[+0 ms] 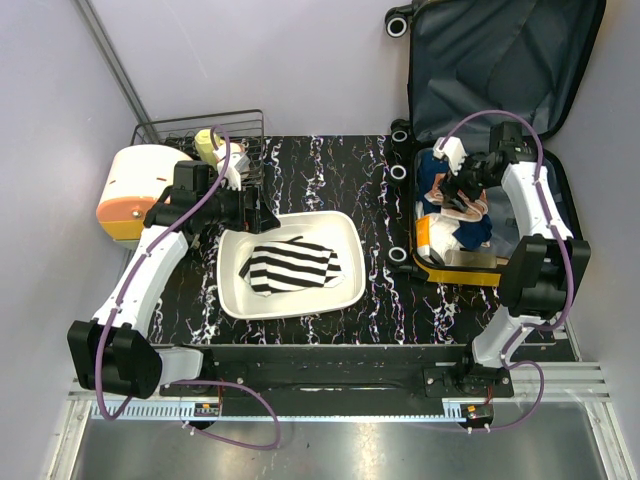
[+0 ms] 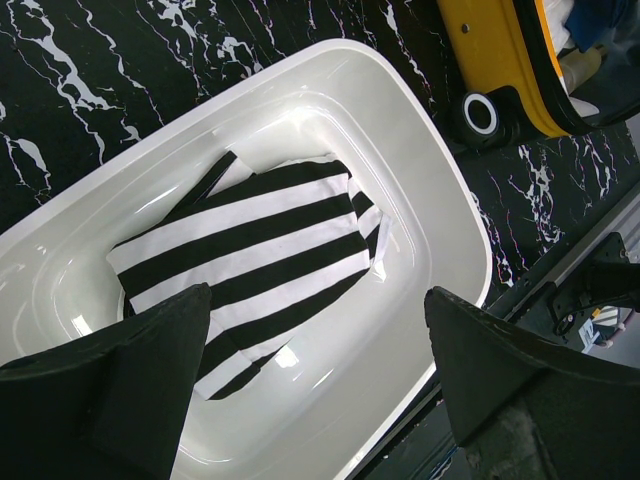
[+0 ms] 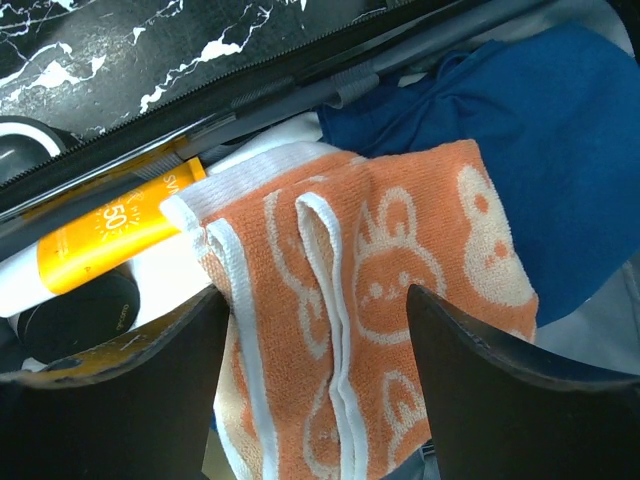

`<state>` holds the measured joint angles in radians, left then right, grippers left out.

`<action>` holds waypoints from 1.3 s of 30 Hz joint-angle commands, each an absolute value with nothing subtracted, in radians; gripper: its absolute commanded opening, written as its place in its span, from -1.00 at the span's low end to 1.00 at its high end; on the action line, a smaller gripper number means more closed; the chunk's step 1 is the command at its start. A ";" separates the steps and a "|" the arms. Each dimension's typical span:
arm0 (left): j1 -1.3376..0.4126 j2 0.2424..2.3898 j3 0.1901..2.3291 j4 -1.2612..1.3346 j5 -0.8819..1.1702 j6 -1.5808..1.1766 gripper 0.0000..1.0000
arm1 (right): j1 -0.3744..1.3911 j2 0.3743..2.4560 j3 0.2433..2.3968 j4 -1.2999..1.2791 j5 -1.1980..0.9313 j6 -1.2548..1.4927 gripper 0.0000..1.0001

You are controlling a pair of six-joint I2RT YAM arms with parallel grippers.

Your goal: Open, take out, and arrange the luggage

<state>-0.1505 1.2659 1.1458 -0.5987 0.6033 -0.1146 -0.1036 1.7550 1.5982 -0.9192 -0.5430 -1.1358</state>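
The yellow luggage [image 1: 465, 272] lies open at the right, its dark lined lid [image 1: 500, 60] standing up at the back; a corner and wheel show in the left wrist view [image 2: 500, 60]. My right gripper [image 1: 455, 195] is inside it, open [image 3: 318, 330], straddling an orange bunny-print towel [image 3: 370, 270]. Beside the towel lie a blue cloth [image 3: 520, 130], an orange sunscreen tube [image 3: 95, 245] and a dark round jar [image 3: 75, 320]. My left gripper [image 1: 262, 215] hangs open [image 2: 318, 320] over the white tray [image 2: 440, 180], holding nothing. A black-and-white striped cloth [image 2: 250, 250] lies in the tray.
The white tray [image 1: 330, 225] sits mid-table with the striped cloth [image 1: 288, 265] in it. A wire basket [image 1: 200, 130] stands at the back left with a pale bottle [image 1: 208, 143] in it. A cream-and-orange round container [image 1: 135, 190] is at the far left.
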 commanded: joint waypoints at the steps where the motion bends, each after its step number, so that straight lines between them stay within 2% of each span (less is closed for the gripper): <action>1: -0.144 1.269 1.186 -0.571 0.637 -0.120 0.82 | -0.098 1.781 1.667 -0.927 -0.574 -1.085 0.56; 5: -0.140 1.269 1.183 -0.571 0.637 -0.118 0.82 | -0.098 1.798 1.678 -0.930 -0.575 -1.088 0.40; 6: -0.140 1.267 1.183 -0.571 0.638 -0.117 0.82 | -0.098 1.802 1.684 -0.928 -0.566 -1.088 0.32; 7: -0.138 1.267 1.183 -0.571 0.637 -0.117 0.82 | -0.098 1.807 1.689 -0.927 -0.561 -1.086 0.11; 10: -0.137 1.267 1.181 -0.569 0.638 -0.115 0.82 | -0.098 1.813 1.704 -0.919 -0.537 -1.078 -0.21; 15: -0.133 1.267 1.181 -0.571 0.652 -0.106 0.82 | -0.100 1.779 1.724 -0.928 -0.546 -1.068 -0.47; 17: -0.133 1.266 1.184 -0.569 0.660 -0.100 0.82 | -0.100 1.758 1.732 -0.933 -0.546 -1.069 -0.72; 21: -0.133 1.262 1.193 -0.571 0.666 -0.057 0.82 | -0.106 1.733 1.752 -0.933 -0.543 -1.068 -1.00; 31: -0.135 1.255 1.210 -0.580 0.687 -0.008 0.82 | -0.114 1.703 1.812 -0.930 -0.577 -1.052 -1.00; 39: -0.137 1.207 1.215 -0.542 0.768 0.165 0.93 | -0.080 1.559 1.830 -0.925 -0.811 -0.937 -1.00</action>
